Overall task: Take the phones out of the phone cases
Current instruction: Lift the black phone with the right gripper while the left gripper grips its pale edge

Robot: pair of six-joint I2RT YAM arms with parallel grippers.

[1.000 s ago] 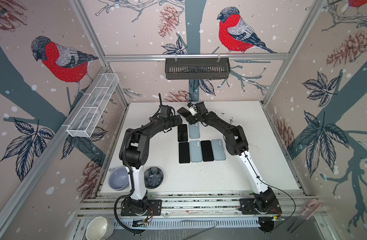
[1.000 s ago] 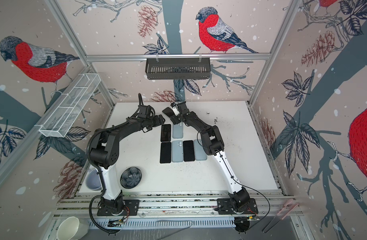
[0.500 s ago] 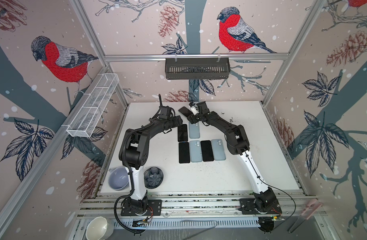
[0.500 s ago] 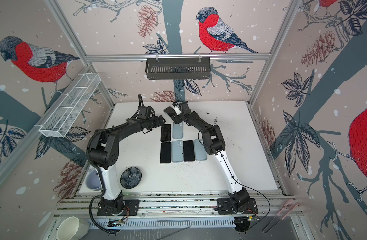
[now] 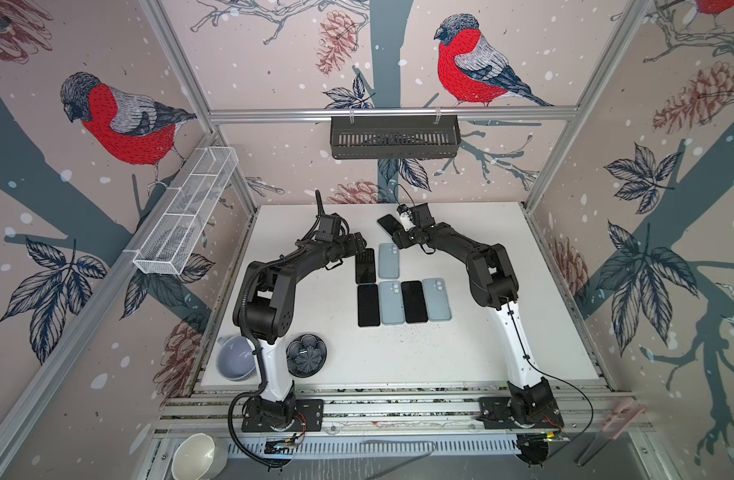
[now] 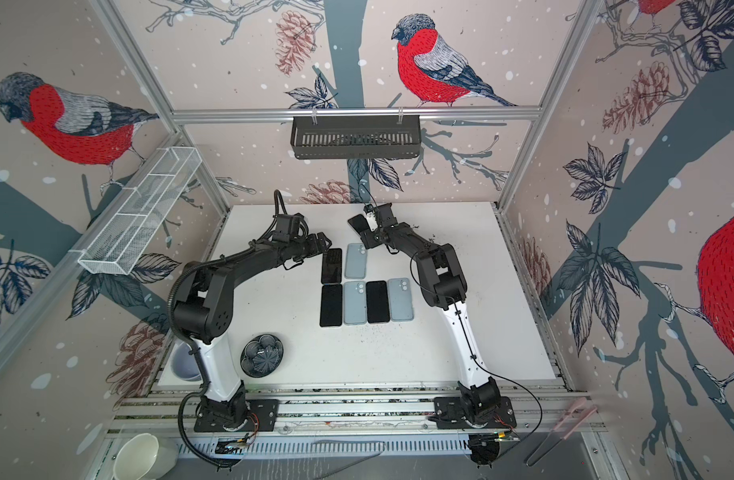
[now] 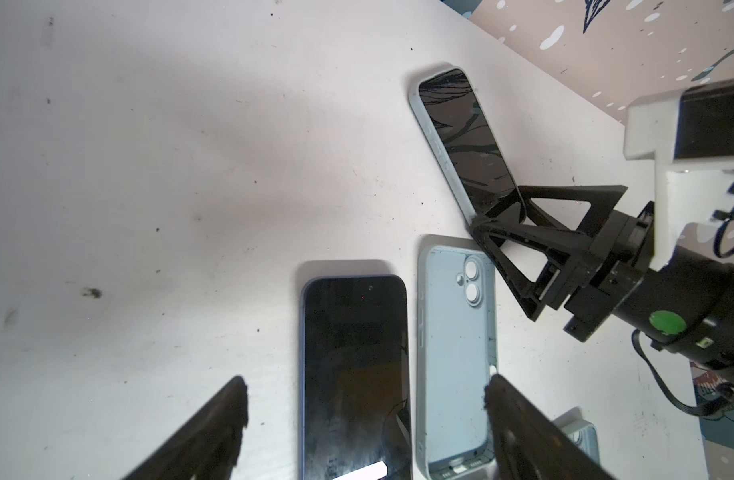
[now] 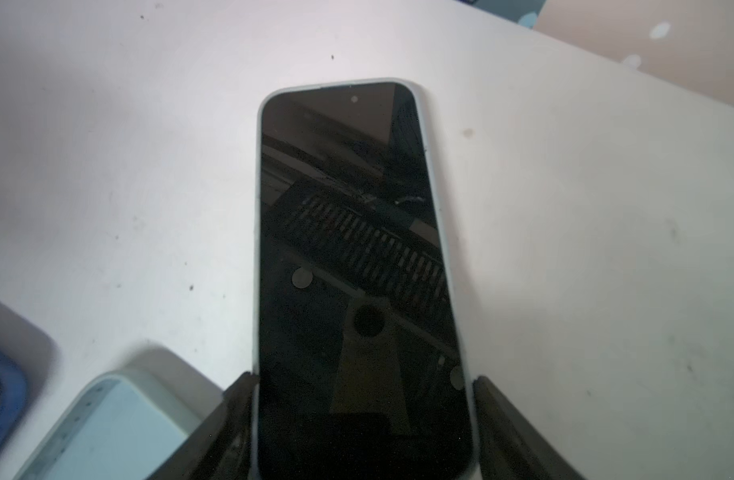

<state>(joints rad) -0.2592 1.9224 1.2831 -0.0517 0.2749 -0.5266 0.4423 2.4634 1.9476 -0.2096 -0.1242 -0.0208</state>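
My right gripper is shut on the long sides of a light-blue phone case that has a black-screened phone in it. The cased phone sits tilted at the back of the table, its far end low; the left wrist view shows it too. My left gripper is open and holds nothing. It hovers over a bare phone and an empty blue case. In both top views it is left of the row.
Nearer the front lie two more bare phones and two empty cases. A grey bowl and a dark dish sit front left. A black basket hangs on the back wall.
My right gripper has shifted slightly to the right with the cased phone. The left arm has hardly moved.
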